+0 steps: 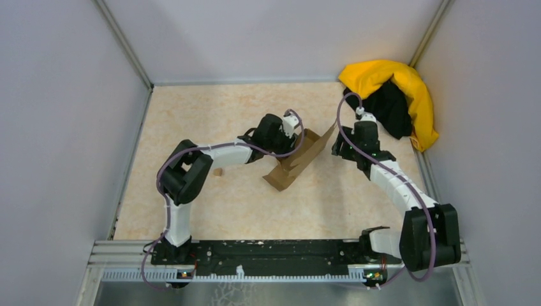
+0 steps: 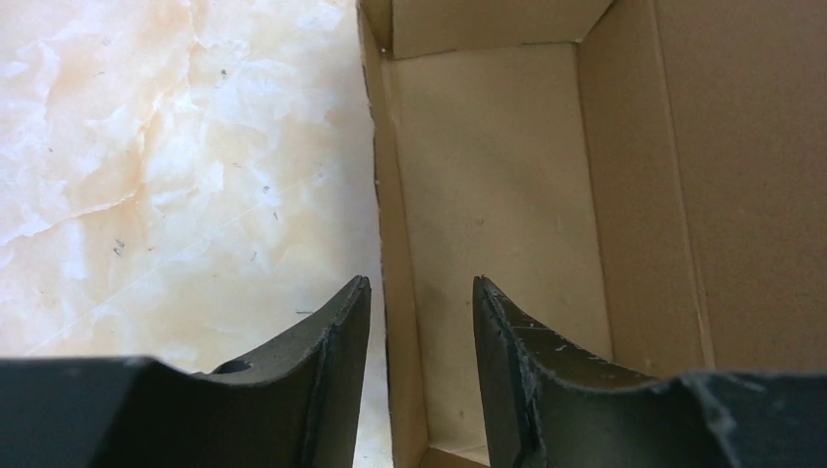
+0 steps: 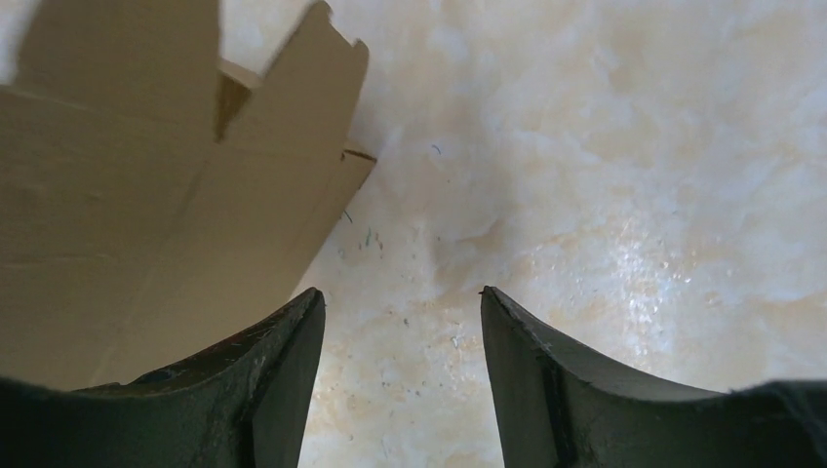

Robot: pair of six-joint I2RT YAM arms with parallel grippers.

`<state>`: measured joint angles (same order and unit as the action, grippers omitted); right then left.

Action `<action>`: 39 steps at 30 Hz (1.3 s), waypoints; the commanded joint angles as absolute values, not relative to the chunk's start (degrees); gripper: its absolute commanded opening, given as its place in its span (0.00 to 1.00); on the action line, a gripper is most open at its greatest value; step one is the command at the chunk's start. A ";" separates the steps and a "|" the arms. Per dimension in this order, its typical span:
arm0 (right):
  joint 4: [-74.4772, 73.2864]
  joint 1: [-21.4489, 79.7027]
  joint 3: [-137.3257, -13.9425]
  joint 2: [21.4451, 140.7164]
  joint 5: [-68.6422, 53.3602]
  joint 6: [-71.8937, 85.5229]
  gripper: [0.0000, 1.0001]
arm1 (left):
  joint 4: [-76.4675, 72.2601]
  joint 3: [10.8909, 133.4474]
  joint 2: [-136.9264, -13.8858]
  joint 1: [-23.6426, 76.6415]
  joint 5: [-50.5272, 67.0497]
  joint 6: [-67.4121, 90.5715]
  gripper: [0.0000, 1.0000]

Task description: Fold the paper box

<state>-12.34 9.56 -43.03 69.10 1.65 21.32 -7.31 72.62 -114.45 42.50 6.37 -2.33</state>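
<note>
The paper box (image 1: 298, 159), plain brown cardboard, lies partly folded at the middle of the table, with a long flap (image 1: 322, 141) raised toward the right. My left gripper (image 1: 293, 140) hovers at its left side. In the left wrist view the box's side wall (image 2: 395, 244) stands upright between the open fingers of that gripper (image 2: 420, 285), with a gap on each side. One finger is outside over the table, the other inside the tray (image 2: 497, 185). My right gripper (image 3: 400, 292) is open over bare table, just right of the flap (image 3: 146, 214), and holds nothing.
A yellow-and-black cloth heap (image 1: 395, 102) fills the back right corner, close behind the right arm (image 1: 392, 178). A tiny cardboard scrap (image 1: 218, 171) lies on the marbled tabletop (image 1: 210, 115) near the left arm's elbow. Grey walls enclose the table on three sides.
</note>
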 commanded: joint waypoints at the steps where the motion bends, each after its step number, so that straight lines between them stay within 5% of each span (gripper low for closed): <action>1: -6.07 9.32 -40.91 71.05 1.44 26.01 0.59 | -7.74 74.88 -113.22 40.71 9.79 -0.13 0.49; 10: -1.01 9.23 -42.53 80.91 0.18 27.50 0.56 | -9.60 75.68 -111.18 35.74 9.98 5.58 0.48; 19: 2.07 9.23 -49.33 91.36 -6.11 28.24 0.49 | -2.64 89.33 -121.83 32.72 7.58 7.40 0.28; 34: -4.93 13.63 -78.14 113.50 -13.98 21.66 0.46 | -2.50 80.51 -121.31 30.92 -1.84 8.56 0.26; 39: -3.81 14.76 -76.93 114.00 -13.84 22.41 0.46 | -1.39 78.09 -119.55 30.97 -1.64 9.37 0.25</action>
<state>-4.19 13.76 -76.25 114.02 -12.58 23.11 -2.42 80.27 -121.78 31.27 -1.02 8.23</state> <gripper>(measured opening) 0.461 0.256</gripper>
